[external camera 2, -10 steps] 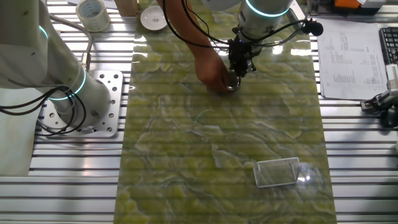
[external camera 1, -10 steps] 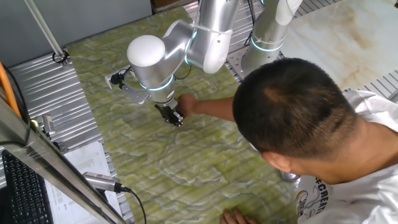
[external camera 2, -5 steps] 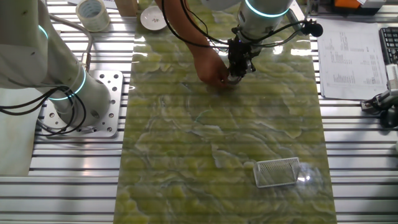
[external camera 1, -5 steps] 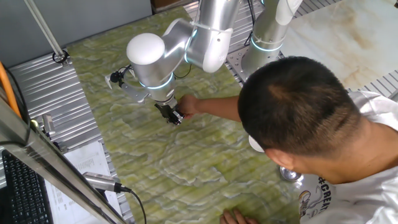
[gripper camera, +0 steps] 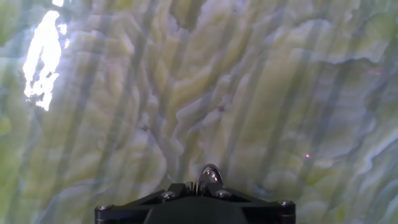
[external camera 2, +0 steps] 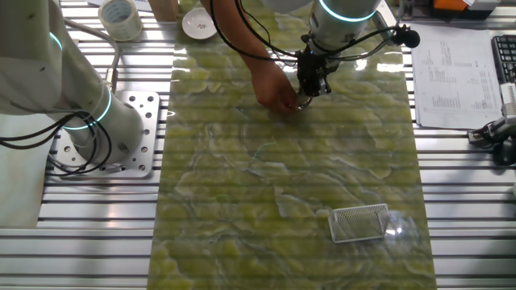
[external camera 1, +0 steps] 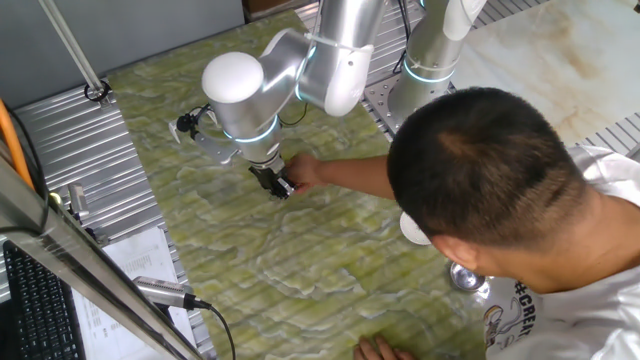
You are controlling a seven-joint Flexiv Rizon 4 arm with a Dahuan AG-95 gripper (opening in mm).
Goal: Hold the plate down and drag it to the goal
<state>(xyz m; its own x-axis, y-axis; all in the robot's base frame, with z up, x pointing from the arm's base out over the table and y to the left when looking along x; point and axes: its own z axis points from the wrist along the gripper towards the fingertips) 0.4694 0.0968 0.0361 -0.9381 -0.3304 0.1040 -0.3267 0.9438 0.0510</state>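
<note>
My gripper (external camera 2: 309, 90) is at the far side of the green marbled mat, fingers together and pointing down. The plate (external camera 2: 300, 103), small and shiny silver, is held between the tips, and a person's hand (external camera 2: 274, 90) touches it from the left. In the hand view the gripper (gripper camera: 208, 185) is shut, with the plate's shiny rim (gripper camera: 209, 176) showing just past the tips. In one fixed view the gripper (external camera 1: 277, 186) meets the hand and the plate is hidden. The goal (external camera 2: 359, 209), a thin white frame, lies near the mat's near right corner.
A person leans over the table; the head (external camera 1: 480, 170) blocks much of one fixed view. A white dish (external camera 2: 197, 24) and a tape roll (external camera 2: 121, 18) stand at the far left. A steel bowl (external camera 1: 465, 277) sits by the person. A second arm's base (external camera 2: 113, 133) stands at the left.
The gripper has risen a little; the plate and the person's hand have stayed in place. The person's head has moved slightly.
</note>
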